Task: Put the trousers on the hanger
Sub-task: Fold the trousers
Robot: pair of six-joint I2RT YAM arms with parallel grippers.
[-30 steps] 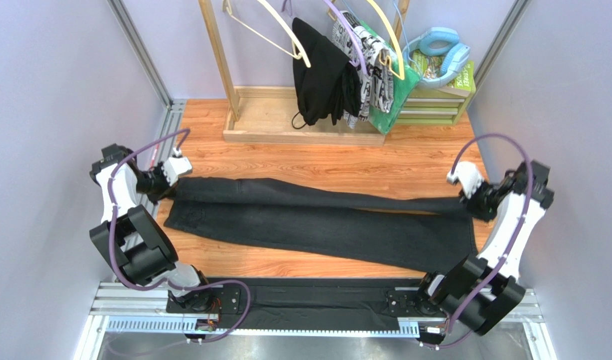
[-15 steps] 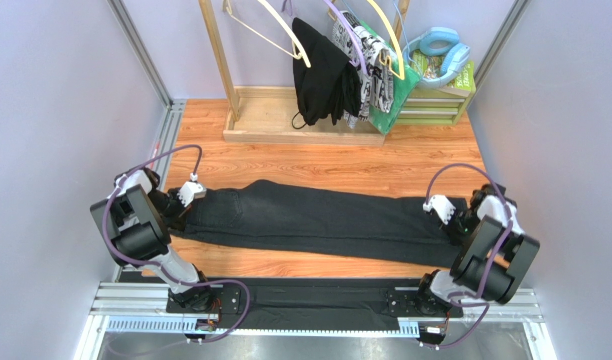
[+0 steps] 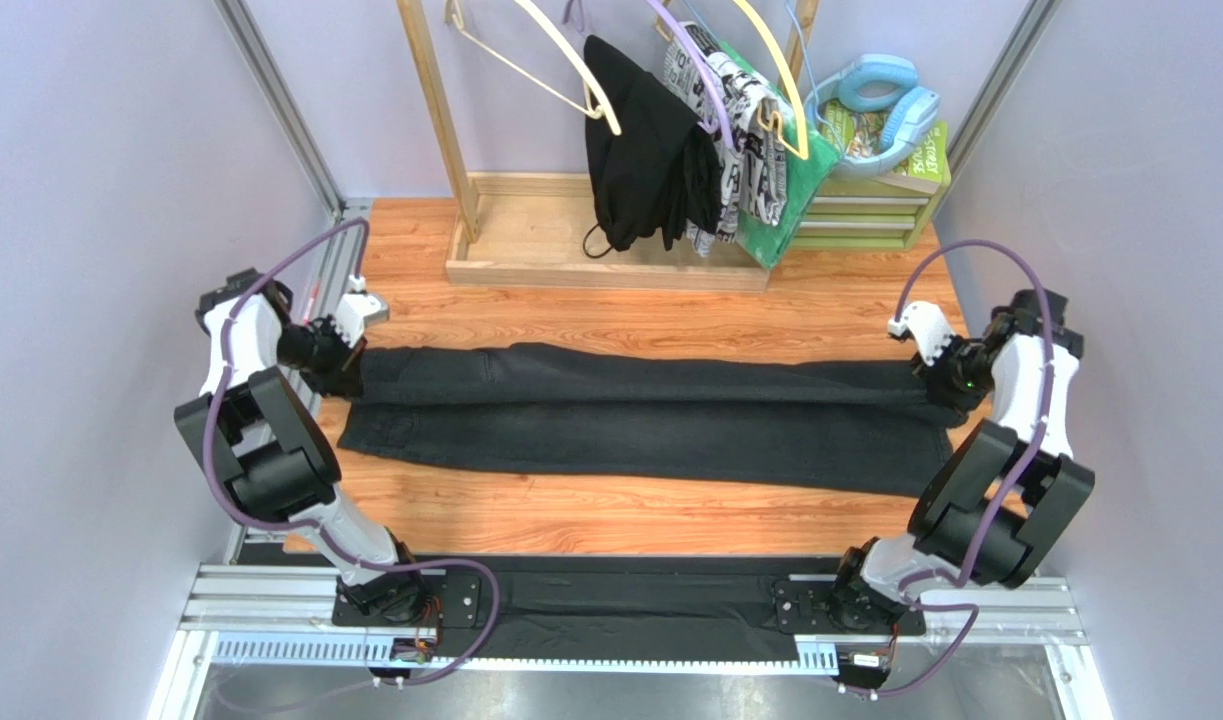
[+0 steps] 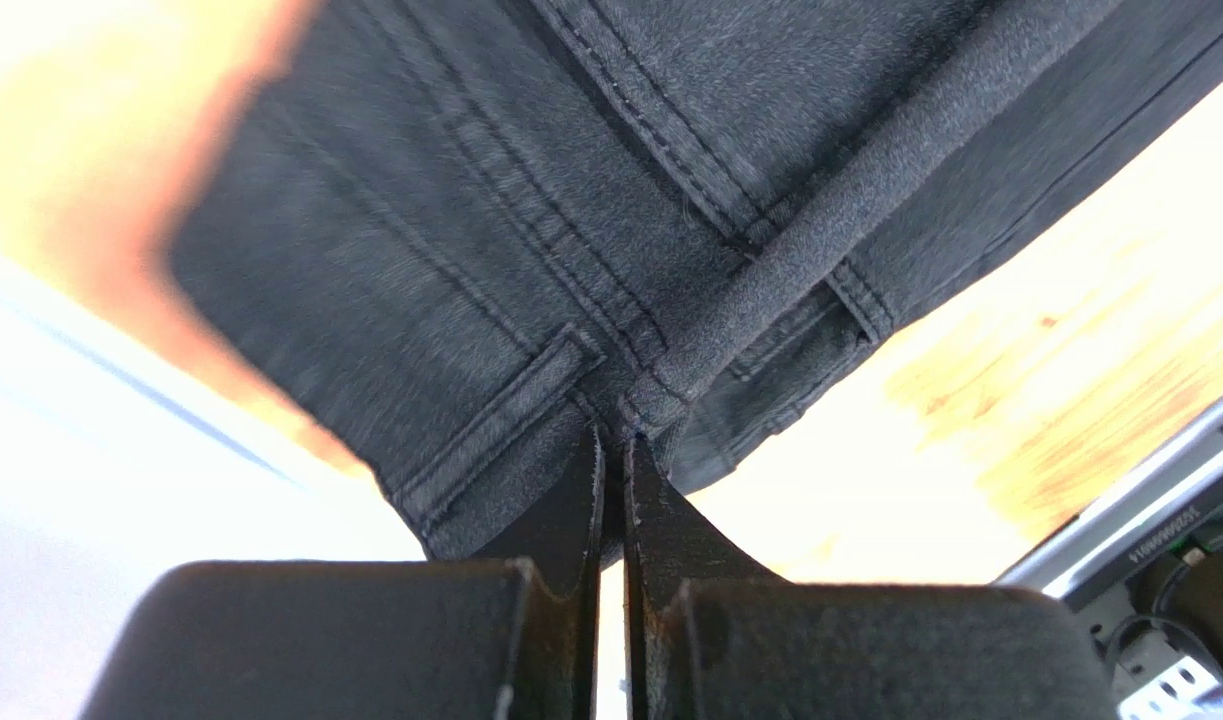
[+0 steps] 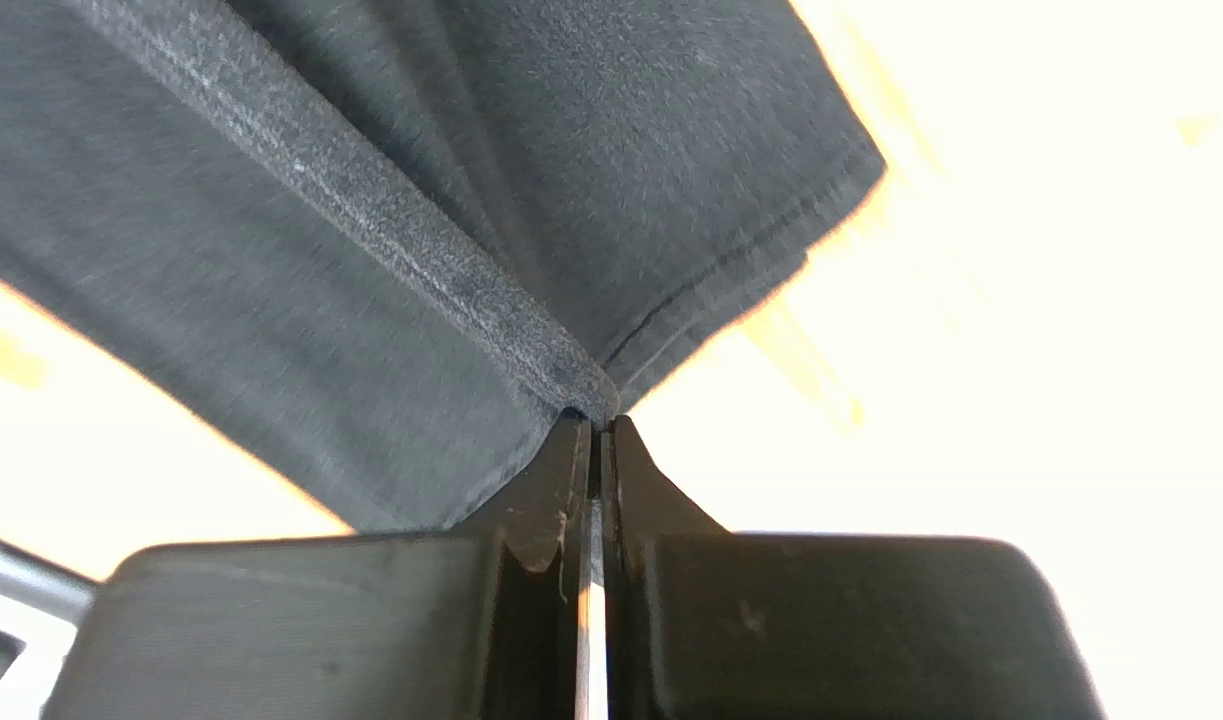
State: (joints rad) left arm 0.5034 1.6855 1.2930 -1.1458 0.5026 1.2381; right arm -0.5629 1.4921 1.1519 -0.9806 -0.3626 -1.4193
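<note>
The wooden table (image 3: 647,315) runs out of sight under the arms at the near edge. In both wrist views it glows so bright that little of it can be made out.

The black trousers (image 3: 640,413) lie on it, pulled long from left to right. The waist is at the left and the leg ends at the right. The middle is pinched up into a long ridge. In the left wrist view the trousers (image 4: 572,180) are blurry at the left side, and in the right wrist view the trousers (image 5: 347,180) run off the top.

The wooden rack (image 3: 429,120) at the back is cut off at the top.

The cream hanger (image 3: 587,90) hangs there, well apart from the trousers, and its hook is cut off too.

Each arm bends up at the elbow and reaches out to its own side wall, then turns its wrist in.

The left claw (image 4: 613,443) is squeezed tight on the waist seam. The right claw (image 5: 592,428) is squeezed tight on the fold at the leg end. From above, the left claw (image 3: 336,348) and right claw (image 3: 948,378) are hard to see against the dark cloth.
</note>
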